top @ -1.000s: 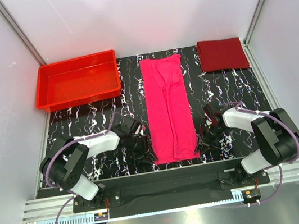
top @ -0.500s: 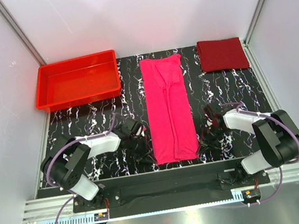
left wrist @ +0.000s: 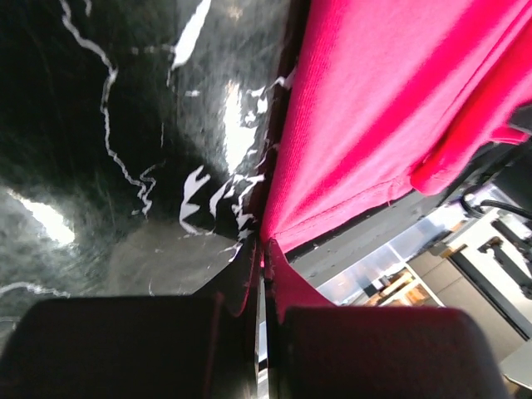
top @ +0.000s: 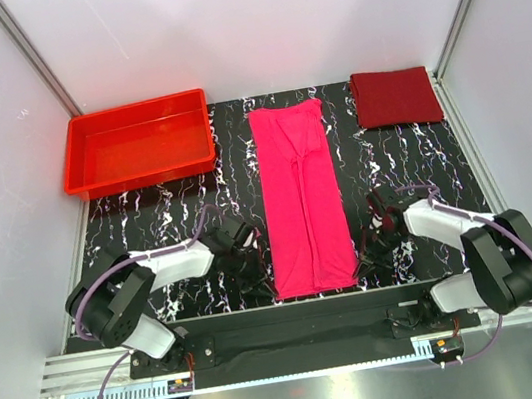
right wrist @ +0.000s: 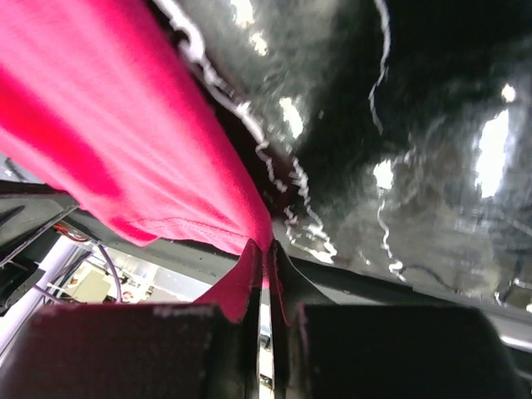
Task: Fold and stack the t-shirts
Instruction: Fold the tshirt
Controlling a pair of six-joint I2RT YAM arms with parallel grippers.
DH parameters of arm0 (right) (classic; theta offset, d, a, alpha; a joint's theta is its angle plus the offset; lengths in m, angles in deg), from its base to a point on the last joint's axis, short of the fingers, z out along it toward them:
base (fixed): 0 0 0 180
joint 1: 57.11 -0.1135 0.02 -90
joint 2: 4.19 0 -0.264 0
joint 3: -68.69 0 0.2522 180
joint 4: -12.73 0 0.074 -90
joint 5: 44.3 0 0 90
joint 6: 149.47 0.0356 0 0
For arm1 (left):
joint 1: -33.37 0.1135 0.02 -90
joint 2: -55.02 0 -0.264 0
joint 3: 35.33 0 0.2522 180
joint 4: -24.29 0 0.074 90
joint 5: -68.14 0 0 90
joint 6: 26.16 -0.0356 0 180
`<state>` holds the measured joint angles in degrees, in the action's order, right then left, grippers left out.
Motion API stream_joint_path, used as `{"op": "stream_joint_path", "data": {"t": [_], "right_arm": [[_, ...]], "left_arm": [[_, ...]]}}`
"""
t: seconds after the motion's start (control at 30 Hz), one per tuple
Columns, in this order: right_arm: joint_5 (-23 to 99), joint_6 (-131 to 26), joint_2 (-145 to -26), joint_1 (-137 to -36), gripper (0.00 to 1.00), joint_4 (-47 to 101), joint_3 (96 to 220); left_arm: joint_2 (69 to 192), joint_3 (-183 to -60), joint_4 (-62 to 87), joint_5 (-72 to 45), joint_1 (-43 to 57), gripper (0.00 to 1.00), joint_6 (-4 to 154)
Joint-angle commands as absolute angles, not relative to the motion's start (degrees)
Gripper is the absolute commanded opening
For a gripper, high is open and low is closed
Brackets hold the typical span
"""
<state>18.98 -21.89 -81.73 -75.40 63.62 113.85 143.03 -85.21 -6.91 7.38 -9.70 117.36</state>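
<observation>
The magenta-pink t-shirt [top: 300,194] lies as a long narrow strip down the middle of the black marbled table, from the back to the near edge. My left gripper [top: 261,279] is shut on its near left corner [left wrist: 287,274]. My right gripper [top: 364,258] is shut on its near right corner [right wrist: 241,270]. Both hold the hem low at the table's near edge. The dark maroon-red t-shirt [top: 395,97] lies folded in a flat square at the back right.
A rigid red plastic tray [top: 86,168] stands at the back left. White walls and metal frame posts close in the table. A black bar [top: 296,324] carrying the arm bases runs along the near edge.
Both grippers have slid a little toward the near edge with the pink shirt's bottom corners, drawing the shirt slightly nearer. The maroon shirt and the tray have not moved.
</observation>
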Motion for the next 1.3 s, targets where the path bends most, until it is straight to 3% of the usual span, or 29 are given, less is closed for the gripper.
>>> {"op": "stream_joint_path", "data": {"t": [0.0, 0.17, 0.43, 0.7, 0.93, 1.27], "right_arm": [[18.5, -20.8, -77.4, -75.9, 0.00, 66.6, 115.0], [22.1, -23.6, -77.8, -75.0, 0.00, 70.2, 125.7], [20.9, -31.3, -96.0, -69.9, 0.00, 71.1, 144.8], [20.5, -38.2, -116.5, -66.0, 0.00, 77.4, 172.2], [18.2, -40.9, -127.2, -63.8, 0.00, 81.6, 187.4], [15.4, -43.0, -132.5, -63.5, 0.00, 81.4, 192.3]], "left_arm": [[141.3, -87.5, -13.9, 2.1, -10.4, 0.00, 114.7], [142.0, -97.5, -18.4, 2.1, -9.1, 0.00, 113.4], [154.7, -117.9, -20.3, 3.7, 0.7, 0.00, 111.7], [168.7, -141.0, -27.5, 5.2, 8.8, 0.00, 106.9], [175.3, -144.9, -24.7, 7.1, 12.3, 0.00, 108.4], [178.5, -148.4, -23.6, 7.3, 13.2, 0.00, 109.9]]}}
